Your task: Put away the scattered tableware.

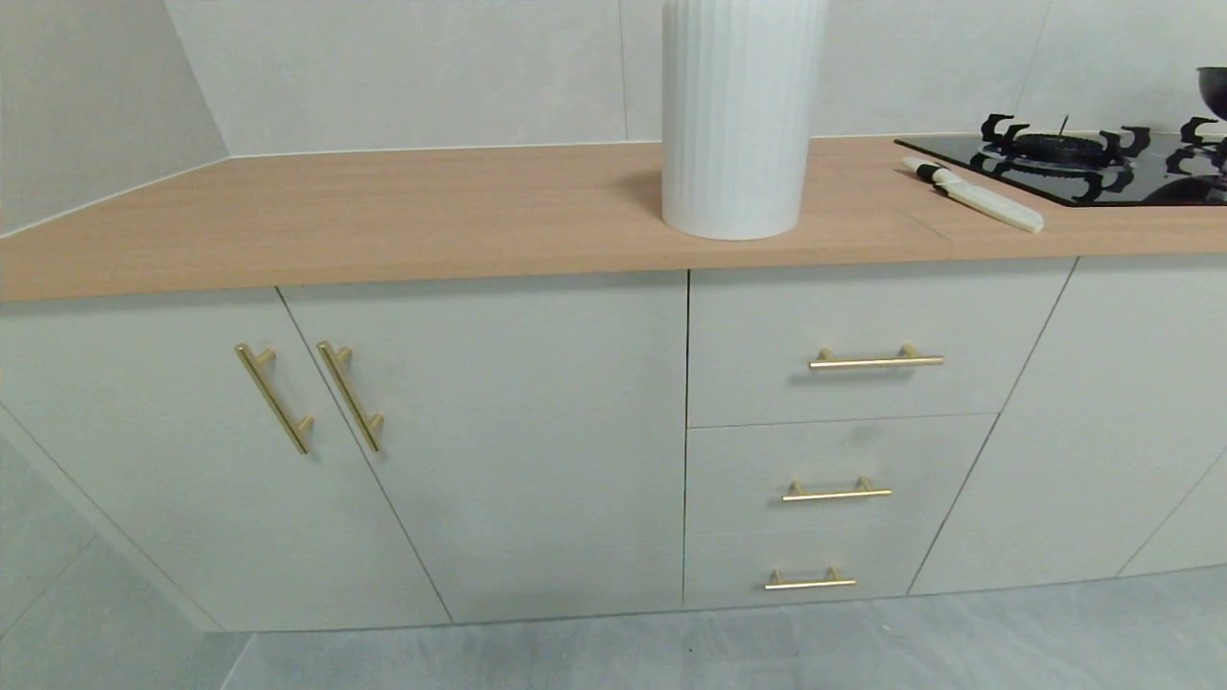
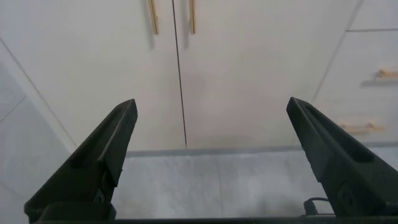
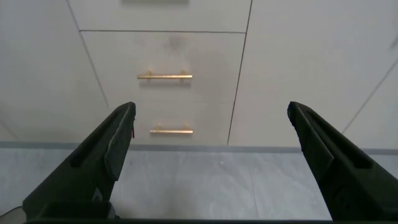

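Observation:
A knife [image 1: 973,193] with a pale blade and a black-and-white handle lies on the wooden countertop [image 1: 383,211], just left of the black gas hob [image 1: 1083,163]. Below it three drawers with gold handles are shut: top [image 1: 874,360], middle [image 1: 836,493], bottom [image 1: 810,580]. My left gripper [image 2: 211,112] hangs low, open and holding nothing, facing the double cabinet doors [image 2: 180,68]. My right gripper [image 3: 211,115] is also open and holds nothing, low in front of the lower drawers [image 3: 165,76].
A tall white ribbed vase [image 1: 738,115] stands on the counter above the drawers. Two cabinet doors with gold handles [image 1: 312,398] are shut at the left. Grey tiled floor [image 1: 671,652] lies before the cabinets; tiled walls close the back and left.

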